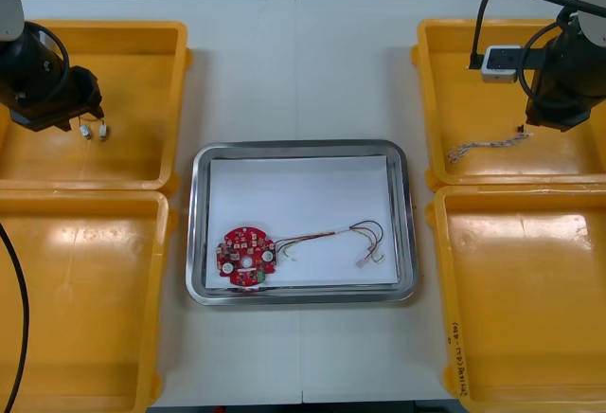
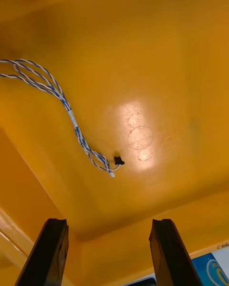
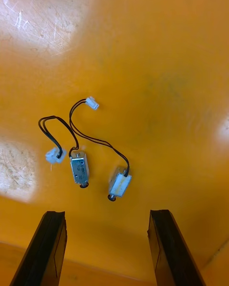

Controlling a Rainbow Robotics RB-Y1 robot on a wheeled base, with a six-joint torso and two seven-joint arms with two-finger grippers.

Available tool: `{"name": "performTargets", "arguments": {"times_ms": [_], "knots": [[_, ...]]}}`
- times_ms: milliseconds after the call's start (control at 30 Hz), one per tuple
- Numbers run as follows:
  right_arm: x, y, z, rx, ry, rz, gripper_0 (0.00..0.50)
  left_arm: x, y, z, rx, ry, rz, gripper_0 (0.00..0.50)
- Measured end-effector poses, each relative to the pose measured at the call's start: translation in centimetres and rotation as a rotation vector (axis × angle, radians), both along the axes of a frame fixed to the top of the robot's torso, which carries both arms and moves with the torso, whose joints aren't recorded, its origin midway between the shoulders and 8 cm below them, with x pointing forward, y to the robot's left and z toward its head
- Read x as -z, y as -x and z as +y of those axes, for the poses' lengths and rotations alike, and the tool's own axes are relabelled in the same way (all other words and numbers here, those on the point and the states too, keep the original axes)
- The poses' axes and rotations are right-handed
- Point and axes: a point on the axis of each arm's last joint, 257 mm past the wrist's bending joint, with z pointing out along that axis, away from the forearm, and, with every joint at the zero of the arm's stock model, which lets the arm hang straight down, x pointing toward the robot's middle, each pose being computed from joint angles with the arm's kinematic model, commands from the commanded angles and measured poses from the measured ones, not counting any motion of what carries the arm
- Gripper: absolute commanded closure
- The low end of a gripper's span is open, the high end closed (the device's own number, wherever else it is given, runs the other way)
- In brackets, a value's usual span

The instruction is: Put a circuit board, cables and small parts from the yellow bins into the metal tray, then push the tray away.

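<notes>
The metal tray (image 1: 405,214), white inside, lies at the table's middle. It holds a round red circuit board (image 1: 247,256) and a red and yellow cable (image 1: 347,238). My left gripper (image 3: 106,214) hangs open over the far left yellow bin (image 1: 142,32), just above two small metal parts (image 3: 79,169) with black wires, which also show in the front view (image 1: 93,131). My right gripper (image 2: 109,221) is open over the far right yellow bin (image 1: 445,30). A twisted blue and white cable (image 2: 71,117) lies ahead of its fingers, seen in the front view (image 1: 485,147) beside the right arm.
The near left bin (image 1: 95,290) and near right bin (image 1: 530,318) flank the tray closely. Bare table lies beyond the tray's far rim, between the two far bins. A black cable runs down the view's left edge (image 1: 21,318).
</notes>
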Motion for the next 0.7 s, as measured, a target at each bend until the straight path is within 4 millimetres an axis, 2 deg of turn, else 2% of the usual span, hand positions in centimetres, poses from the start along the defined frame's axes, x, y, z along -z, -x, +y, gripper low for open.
{"name": "performTargets", "arguments": {"times_ms": [200, 367, 567, 700], "knots": [[0.8, -1.3, -1.0, -0.069, 0.043, -0.001, 0.000, 0.7, 0.6, 0.9, 0.095, -0.054, 0.013, 0.000], [0.8, -2.2, -1.0, -0.080, 0.048, -0.028, 0.000, 1.4, 1.1, 1.8, 0.211, -0.122, 0.024, 0.000], [1.2, -2.8, -0.4, -0.102, 0.065, -0.041, 0.000, 2.0, 0.6, 2.8, 0.192, -0.121, -0.016, 0.000], [2.3, -3.3, 0.3, -0.122, 0.049, -0.036, 0.000, 2.2, 0.4, 3.0, 0.187, -0.124, -0.030, 0.000]]}}
